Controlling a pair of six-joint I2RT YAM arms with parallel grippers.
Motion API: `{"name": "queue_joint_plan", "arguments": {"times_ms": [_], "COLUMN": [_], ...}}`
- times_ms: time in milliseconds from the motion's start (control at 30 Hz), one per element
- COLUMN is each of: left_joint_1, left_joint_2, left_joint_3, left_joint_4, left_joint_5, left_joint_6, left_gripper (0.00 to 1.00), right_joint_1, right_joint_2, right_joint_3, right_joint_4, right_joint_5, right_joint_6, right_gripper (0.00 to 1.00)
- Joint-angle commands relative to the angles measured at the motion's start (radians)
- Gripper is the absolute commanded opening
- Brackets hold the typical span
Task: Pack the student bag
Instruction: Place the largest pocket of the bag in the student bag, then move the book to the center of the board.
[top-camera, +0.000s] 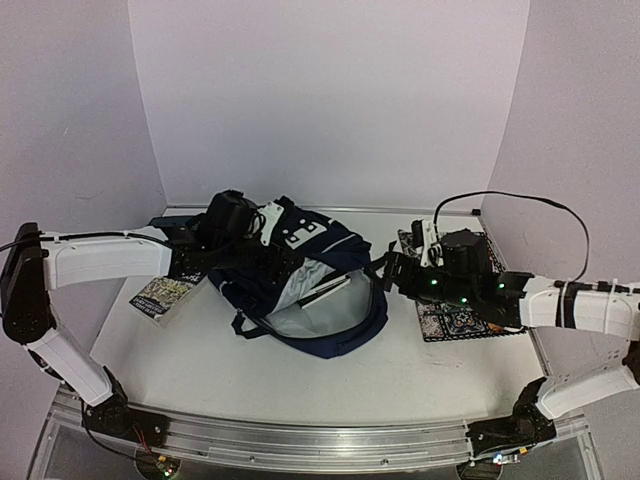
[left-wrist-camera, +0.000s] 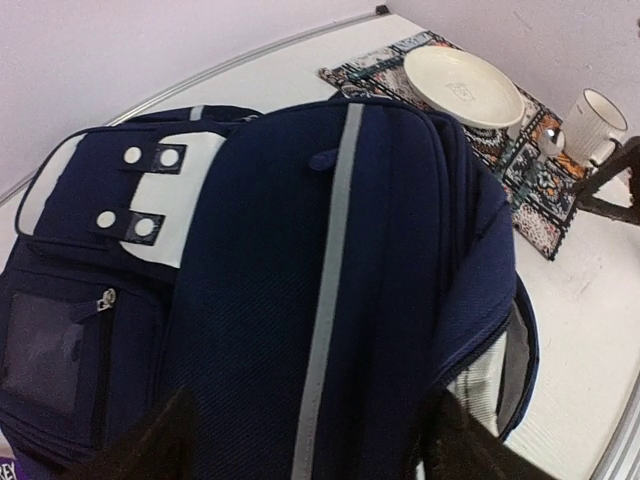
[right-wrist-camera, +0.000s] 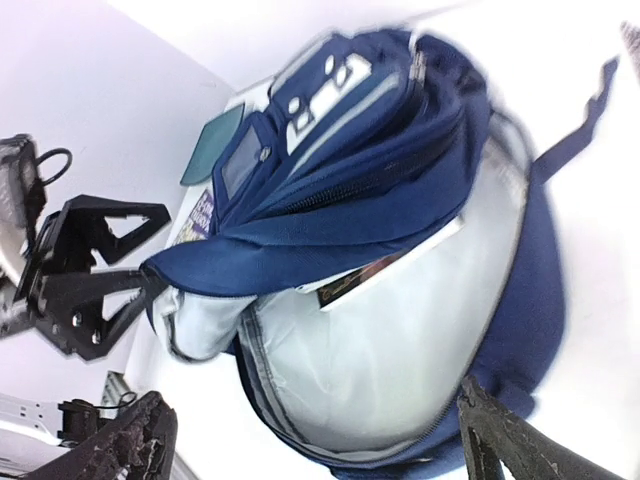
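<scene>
The student bag (top-camera: 300, 285) lies on the table's middle, navy with a grey stripe (left-wrist-camera: 335, 290) and white buckle patches (left-wrist-camera: 150, 190). Its main compartment gapes toward the right, showing pale grey lining (right-wrist-camera: 400, 350) and a white-edged book (right-wrist-camera: 390, 268) tucked under the raised flap. My left gripper (top-camera: 258, 250) holds up the bag's top flap with one finger hooked under its edge, its fingers (left-wrist-camera: 150, 445) spread wide on either side of the striped panel, gripping nothing. My right gripper (top-camera: 392, 270) is open just off the bag's right rim, with its fingertips (right-wrist-camera: 510, 445) framing the open mouth.
A patterned placemat (top-camera: 455, 322) at the right carries a cream plate (left-wrist-camera: 462, 88), with a spoon and a white mug (left-wrist-camera: 600, 125) beside it. A purple leaflet (top-camera: 162, 295) lies left of the bag, and a teal flat pad (right-wrist-camera: 212, 145) sits behind it. White walls enclose the table.
</scene>
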Motion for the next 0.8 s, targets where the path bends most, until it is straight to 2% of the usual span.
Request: {"name": "queue_joint_plan", "arguments": {"times_ms": [0, 200, 367, 500, 600, 700, 767], "left_joint_1": [0.073, 0.151, 0.169, 0.218, 0.334, 0.416, 0.502], "left_joint_2": [-0.06, -0.081, -0.148, -0.137, -0.086, -0.014, 0.043], "left_joint_3": [0.027, 0.043, 0.02, 0.016, 0.024, 0.076, 0.109], "left_joint_4": [-0.079, -0.174, -0.199, -0.257, -0.308, -0.363, -0.385], "left_joint_5": [-0.092, -0.006, 0.176, 0.111, 0.09, -0.002, 0.002], "left_joint_6": [-0.028, -0.031, -0.004, -0.064, -0.098, -0.093, -0.108], "left_gripper": [0.88, 0.99, 1.0, 1.0, 1.0, 1.0, 0.99], "right_joint_1": [0.003, 0.003, 0.003, 0.003, 0.003, 0.003, 0.003], "right_joint_2": [-0.095, -0.113, -0.109, -0.104, -0.098, -0.093, -0.095], "right_joint_3": [-0.013, -0.012, -0.012, -0.005, -0.001, -0.003, -0.006], "right_joint_4": [-0.153, -0.174, -0.187, -0.198, -0.201, -0.203, -0.203], "right_joint_5": [0.095, 0.067, 0.056, 0.051, 0.02, 0.006, -0.001], "right_joint_6": [-0.124, -0.182, -0.22, -0.245, -0.255, -0.266, -0.271], "right_gripper": [0.98, 0.98, 0.98, 0.98, 0.98, 0.98, 0.98]}}
